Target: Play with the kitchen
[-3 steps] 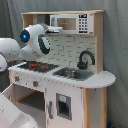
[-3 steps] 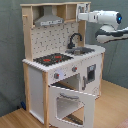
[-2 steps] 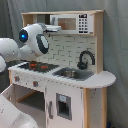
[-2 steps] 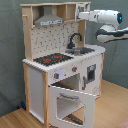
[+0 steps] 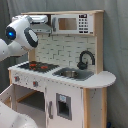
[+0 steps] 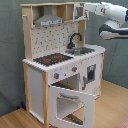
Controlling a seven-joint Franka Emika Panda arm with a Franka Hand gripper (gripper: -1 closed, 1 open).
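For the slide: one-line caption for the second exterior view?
Franka arm reaches the top shelf of the toy kitchen, whose oven door hangs open.

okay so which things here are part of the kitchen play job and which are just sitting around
Part of the job:
toy kitchen
hob
faucet
sink
hood
open oven door
microwave
robot arm, reaching the top shelf

Just there:
grey curtain
wooden floor

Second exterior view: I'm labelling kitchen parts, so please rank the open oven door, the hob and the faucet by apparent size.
1. Oven door, though it hangs nearest the camera.
2. Hob.
3. Faucet.
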